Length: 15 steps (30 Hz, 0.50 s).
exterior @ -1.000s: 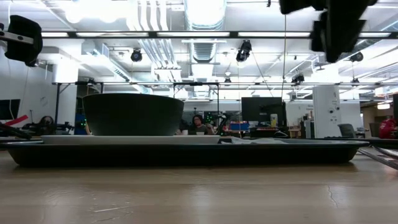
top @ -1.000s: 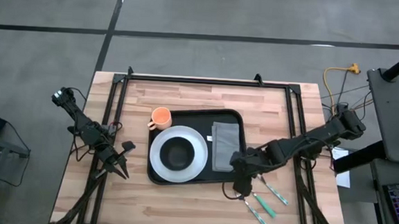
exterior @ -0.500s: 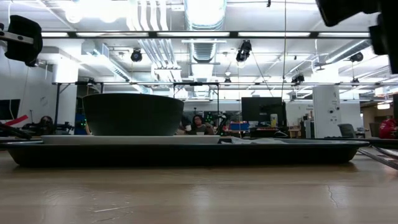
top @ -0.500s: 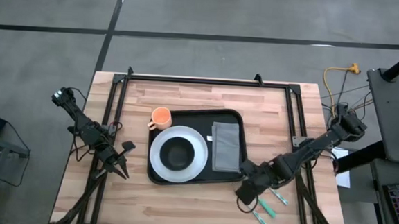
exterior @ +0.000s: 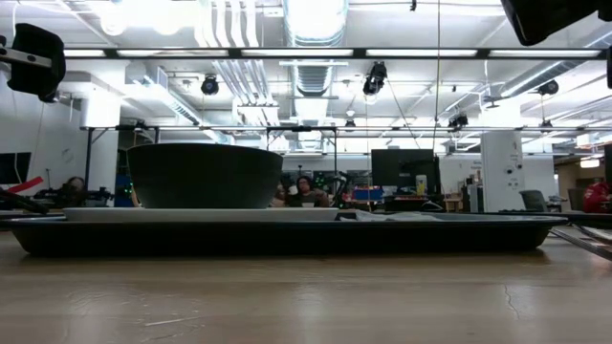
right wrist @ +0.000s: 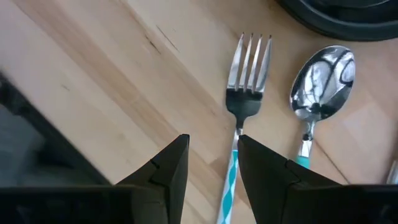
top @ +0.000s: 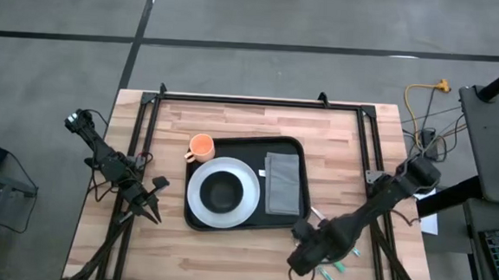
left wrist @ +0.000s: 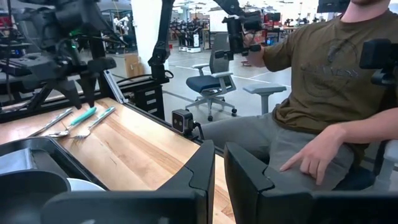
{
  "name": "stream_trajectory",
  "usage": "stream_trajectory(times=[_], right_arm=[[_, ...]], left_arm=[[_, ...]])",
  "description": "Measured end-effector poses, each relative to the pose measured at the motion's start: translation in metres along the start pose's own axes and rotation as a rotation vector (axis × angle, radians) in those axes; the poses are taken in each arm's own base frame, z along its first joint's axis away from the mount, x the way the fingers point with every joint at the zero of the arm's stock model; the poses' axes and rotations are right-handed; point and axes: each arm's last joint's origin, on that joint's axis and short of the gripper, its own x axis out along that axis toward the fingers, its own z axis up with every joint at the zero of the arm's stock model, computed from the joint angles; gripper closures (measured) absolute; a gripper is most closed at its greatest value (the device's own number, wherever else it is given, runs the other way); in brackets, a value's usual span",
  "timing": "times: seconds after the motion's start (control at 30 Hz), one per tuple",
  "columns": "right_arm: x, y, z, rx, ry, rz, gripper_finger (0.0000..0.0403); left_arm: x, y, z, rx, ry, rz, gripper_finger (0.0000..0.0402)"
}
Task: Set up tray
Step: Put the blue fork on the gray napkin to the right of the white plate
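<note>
Right pincer (right wrist: 211, 155) hangs over the front-right part of the desk (top: 225, 251), off the tray, fingers (right wrist: 165, 165) partly spread with nothing between them, straddling the teal-striped handle of a fork (right wrist: 244, 112) that lies flat on the wood. A spoon (right wrist: 320, 84) lies just beside the fork, tines and bowl both pointing toward the tray's rim. In the high view the right arm covers most of the cutlery; only teal handle ends (top: 339, 267) show near the desk's front-right edge, and a silver tip by the tray. Tray (top: 289, 145) sits roughly mid-desk, long side running left to right, its near-right corner just beside the right pincer. On it: white plate (top: 243, 179) with a dark bowl (top: 222, 190) at the left, folded grey napkin (top: 282, 181) at the right. An orange cup (top: 201, 145) stands on the tray, in its far-left corner. Open wood: a broad strip along the far edge, a strip along the front, and the left third apart from the left arm. Left pincer (top: 151, 210) is clenched on nothing, parked over the left side of the desk, well apart from the tray. A seated person (left wrist: 323, 93) shows beyond the desk in the left wrist view.
</note>
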Motion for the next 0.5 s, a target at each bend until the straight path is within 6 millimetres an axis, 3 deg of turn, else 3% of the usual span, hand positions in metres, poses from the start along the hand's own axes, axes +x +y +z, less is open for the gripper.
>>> stream_trajectory(times=[0.17, 0.5], right_arm=[[0.008, 0.008, -0.002, -0.017, 0.021, -0.107, 0.0275], [0.017, 0.008, -0.020, 0.004, 0.056, -0.137, 0.0275]], left_arm=[[0.000, 0.000, 0.000, 0.000, 0.002, 0.000, 0.0383], [0.000, 0.000, 0.000, 0.000, 0.004, 0.000, 0.0383]])
